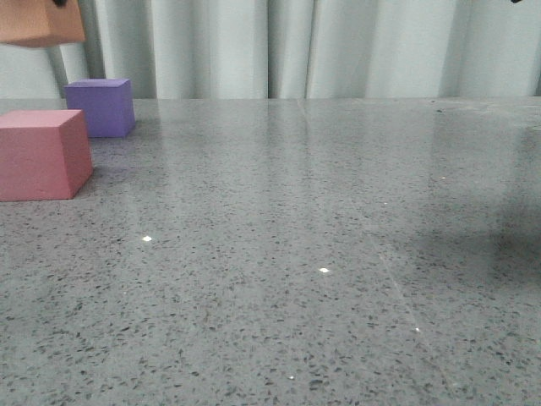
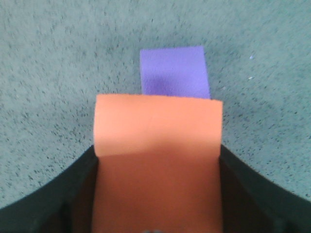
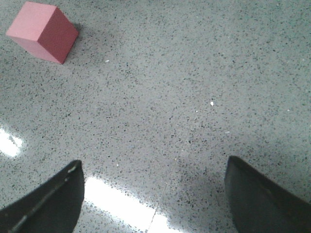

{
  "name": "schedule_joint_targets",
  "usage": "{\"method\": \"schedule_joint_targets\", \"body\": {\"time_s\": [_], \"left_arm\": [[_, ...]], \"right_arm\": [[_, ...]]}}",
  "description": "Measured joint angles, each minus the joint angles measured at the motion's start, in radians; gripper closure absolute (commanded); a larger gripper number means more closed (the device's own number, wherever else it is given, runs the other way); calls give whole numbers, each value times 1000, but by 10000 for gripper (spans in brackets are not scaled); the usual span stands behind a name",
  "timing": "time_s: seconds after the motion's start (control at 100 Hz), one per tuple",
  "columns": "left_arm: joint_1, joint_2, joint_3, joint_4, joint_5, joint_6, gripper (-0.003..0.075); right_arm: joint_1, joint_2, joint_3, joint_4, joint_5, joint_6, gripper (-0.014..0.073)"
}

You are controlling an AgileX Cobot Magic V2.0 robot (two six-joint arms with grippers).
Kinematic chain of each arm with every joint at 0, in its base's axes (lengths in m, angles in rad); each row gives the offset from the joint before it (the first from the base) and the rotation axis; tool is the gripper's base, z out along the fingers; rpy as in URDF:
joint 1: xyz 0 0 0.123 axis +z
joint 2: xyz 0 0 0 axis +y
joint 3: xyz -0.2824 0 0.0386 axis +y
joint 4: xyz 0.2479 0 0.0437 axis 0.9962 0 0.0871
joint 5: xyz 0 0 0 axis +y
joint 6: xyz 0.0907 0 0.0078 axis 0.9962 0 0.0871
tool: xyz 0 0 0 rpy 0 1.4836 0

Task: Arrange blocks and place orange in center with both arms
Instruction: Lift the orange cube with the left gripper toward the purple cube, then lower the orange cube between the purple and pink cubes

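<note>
My left gripper (image 2: 158,167) is shut on the orange cube (image 2: 158,145) and holds it in the air. In the front view the orange cube (image 1: 38,21) hangs at the top left, above the other blocks. The purple cube (image 1: 101,106) stands on the table at the far left; in the left wrist view it (image 2: 174,73) lies below and beyond the orange cube. The pink-red cube (image 1: 42,154) stands in front of the purple one, nearer me, and shows in the right wrist view (image 3: 43,30). My right gripper (image 3: 154,167) is open and empty above bare table.
The grey speckled table (image 1: 321,254) stretches from the blocks to the right. A pale curtain (image 1: 296,46) hangs behind the table's far edge. A dark shadow lies on the table at the right.
</note>
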Motion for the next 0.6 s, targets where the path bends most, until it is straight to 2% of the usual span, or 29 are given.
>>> {"method": "schedule_joint_targets", "body": {"time_s": [0.6], "left_arm": [[-62, -6, 259, 38, -190, -75, 552]], "right_arm": [[0, 0, 0, 0, 0, 0, 1]]}}
